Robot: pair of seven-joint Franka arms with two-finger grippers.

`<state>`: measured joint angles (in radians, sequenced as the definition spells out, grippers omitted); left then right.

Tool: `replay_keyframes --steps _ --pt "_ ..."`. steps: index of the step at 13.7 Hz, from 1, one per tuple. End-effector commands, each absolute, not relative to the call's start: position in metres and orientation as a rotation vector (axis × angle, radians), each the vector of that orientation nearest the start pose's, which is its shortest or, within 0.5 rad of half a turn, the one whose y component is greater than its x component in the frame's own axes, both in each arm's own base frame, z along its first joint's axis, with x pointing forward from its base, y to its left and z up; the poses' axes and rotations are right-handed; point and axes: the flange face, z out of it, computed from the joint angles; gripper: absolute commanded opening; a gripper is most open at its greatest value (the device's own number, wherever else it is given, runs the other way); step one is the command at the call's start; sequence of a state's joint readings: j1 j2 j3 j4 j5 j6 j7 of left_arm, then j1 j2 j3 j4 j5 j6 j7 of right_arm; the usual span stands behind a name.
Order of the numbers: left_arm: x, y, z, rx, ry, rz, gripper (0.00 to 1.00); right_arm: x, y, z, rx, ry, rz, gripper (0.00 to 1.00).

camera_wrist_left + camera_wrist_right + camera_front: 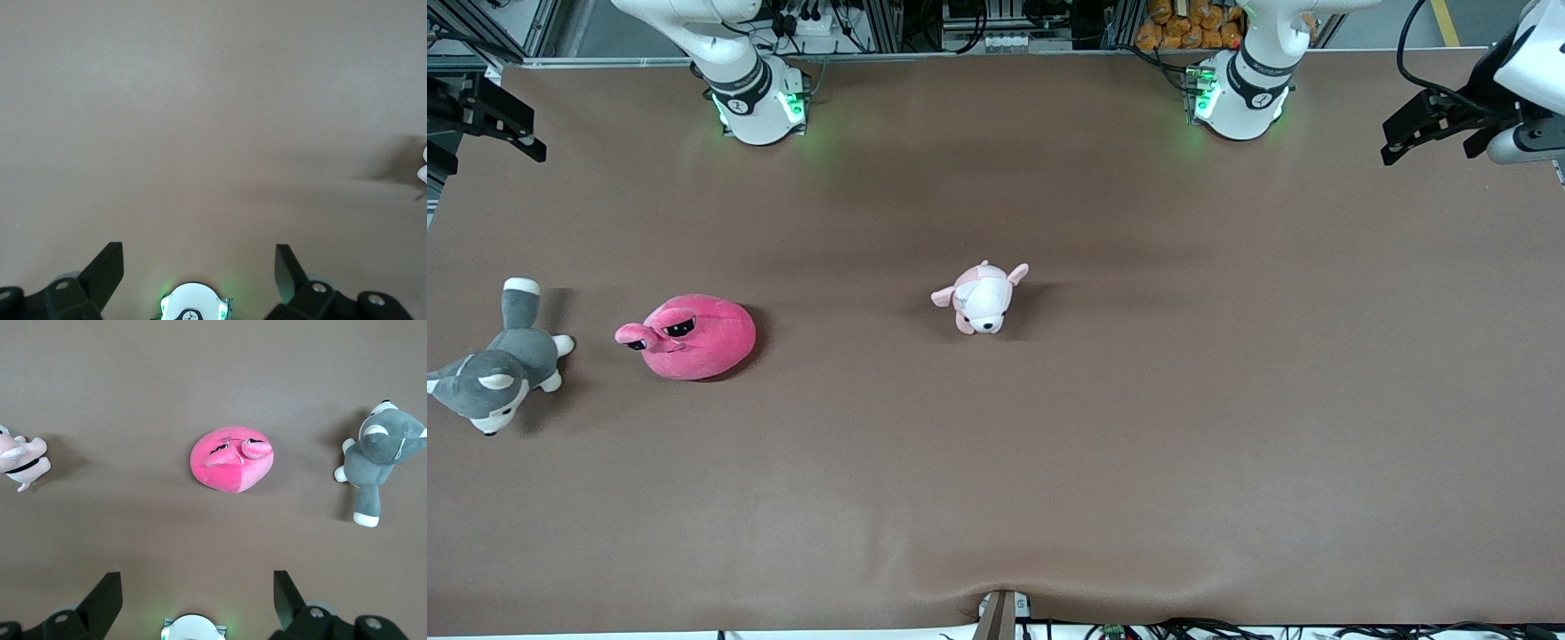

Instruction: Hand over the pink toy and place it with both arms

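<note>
husky plush: ear clipped at front edge | puppy plush: cut off, right wrist view

Brown table covered with a matte sheet, slight ripple at the bottom-centre edge of the front view. Three plush toys lie on it, all in the middle band of the frame. Pink toy at centre-left, snout pointing to the frame's left edge. Grey-and-white husky plush at far left, on its side, just apart from the pink one. Pale pink-and-white puppy plush near frame centre, well apart from both. Two arm bases stand along the top edge.
</note>
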<state>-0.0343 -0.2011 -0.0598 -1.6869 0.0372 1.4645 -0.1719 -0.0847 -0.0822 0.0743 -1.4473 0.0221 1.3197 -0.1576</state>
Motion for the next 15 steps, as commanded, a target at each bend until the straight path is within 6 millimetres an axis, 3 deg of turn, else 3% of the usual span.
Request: replay_keyframes --steps 1,15 --pt "0.4919 -0.0381 0.6746 -3.077 -0.123 -0.009 1.0 0.5002 -0.0043 0.7085 -3.117 -0.238 0.071 1.0" --pt "0.5006 -0.0358 0.6743 -3.089 -0.122 -0.008 1.0 0.5002 -0.0065 0.7078 -3.111 -0.231 0.072 1.0"
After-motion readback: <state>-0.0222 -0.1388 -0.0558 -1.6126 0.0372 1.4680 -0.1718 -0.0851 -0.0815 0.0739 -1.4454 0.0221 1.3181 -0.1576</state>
